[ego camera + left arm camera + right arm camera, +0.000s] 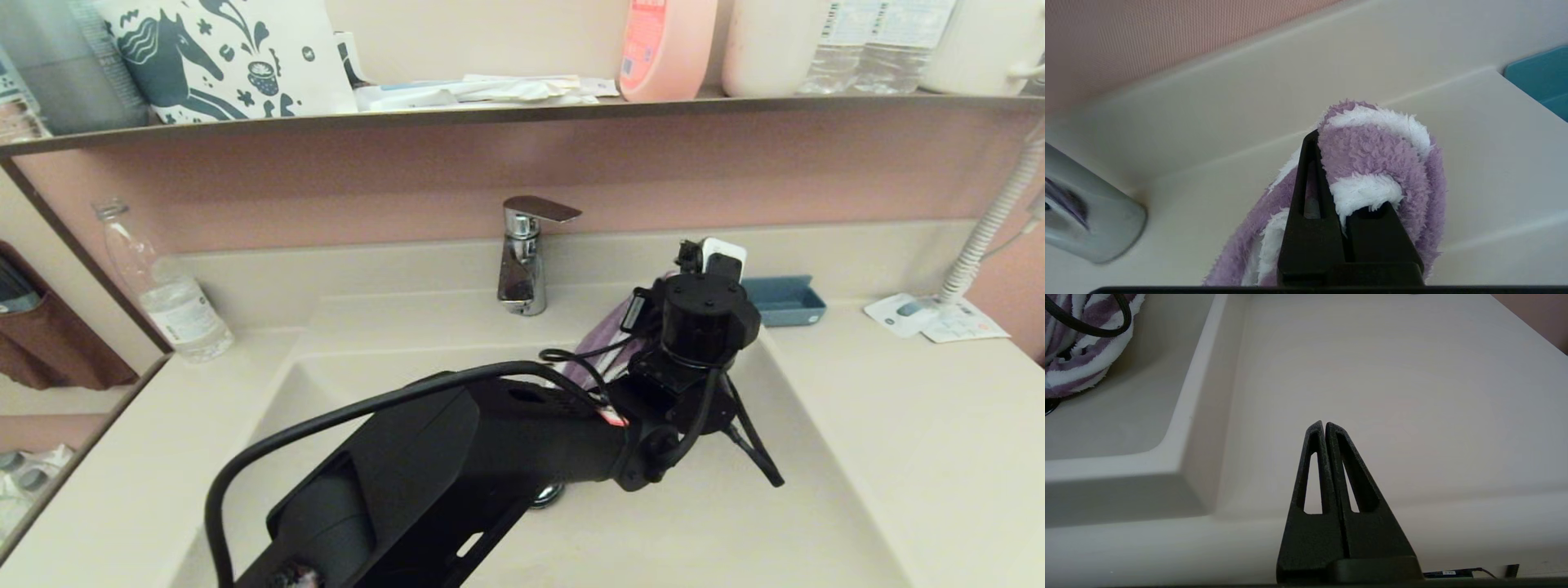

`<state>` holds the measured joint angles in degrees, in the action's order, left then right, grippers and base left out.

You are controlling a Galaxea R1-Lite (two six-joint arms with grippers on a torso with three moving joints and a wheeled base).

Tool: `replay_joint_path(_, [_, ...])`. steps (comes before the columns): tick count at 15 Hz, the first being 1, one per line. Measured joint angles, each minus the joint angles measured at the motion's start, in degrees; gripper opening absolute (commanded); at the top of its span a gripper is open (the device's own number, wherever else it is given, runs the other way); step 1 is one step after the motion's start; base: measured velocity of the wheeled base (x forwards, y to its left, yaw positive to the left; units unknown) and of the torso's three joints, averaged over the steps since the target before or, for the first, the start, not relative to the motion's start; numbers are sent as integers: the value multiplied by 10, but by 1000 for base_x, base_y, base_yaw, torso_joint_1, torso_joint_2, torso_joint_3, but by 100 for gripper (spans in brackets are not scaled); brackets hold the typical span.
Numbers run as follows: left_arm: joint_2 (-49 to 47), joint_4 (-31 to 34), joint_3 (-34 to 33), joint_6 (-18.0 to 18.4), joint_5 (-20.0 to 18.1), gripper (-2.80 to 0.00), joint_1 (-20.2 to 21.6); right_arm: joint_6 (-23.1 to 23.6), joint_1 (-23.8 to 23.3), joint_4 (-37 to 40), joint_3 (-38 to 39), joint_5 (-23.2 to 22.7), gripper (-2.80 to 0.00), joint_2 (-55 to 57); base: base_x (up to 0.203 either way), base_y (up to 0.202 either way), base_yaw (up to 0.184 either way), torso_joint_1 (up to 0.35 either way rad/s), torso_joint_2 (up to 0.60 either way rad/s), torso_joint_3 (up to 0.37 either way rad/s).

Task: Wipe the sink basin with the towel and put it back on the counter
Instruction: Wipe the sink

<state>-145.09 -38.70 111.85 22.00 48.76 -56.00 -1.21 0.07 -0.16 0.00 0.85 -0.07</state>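
From the head, the black left gripper [653, 314] hangs over the cream-beige rectangular sink basin [816, 506] near the chrome faucet [522, 257]; its wrist view shows it clamped on the purple-and-white striped terry towel [1372, 163]; the right gripper [1324, 425], fingers pressed together and holding nothing, hovers above the smooth cream-beige counter [1392, 375].

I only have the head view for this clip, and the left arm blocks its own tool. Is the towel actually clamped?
Observer: Yes. In the left wrist view the left tool is shut on the towel, which bunches over one finger.
Operator: And the right arm? It's nowhere in my view.
Observer: The right tool is shut on nothing, over the counter beside the sink basin.
Operator: Does the towel hang into the basin?
Observer: The right wrist view shows its folds drooping over the basin's floor; contact is unclear.
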Motion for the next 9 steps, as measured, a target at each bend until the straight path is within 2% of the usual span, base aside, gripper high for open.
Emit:
replay_joint_path(4, [30, 46, -1, -38, 2, -280, -9, 0, 0, 0, 0, 0, -280, 0, 0, 0, 0, 0, 0, 0])
replay_joint_path(9, [116, 51, -37, -44, 28, -280, -28, 0, 0, 0, 0, 0, -280, 0, 0, 0, 0, 0, 0, 0])
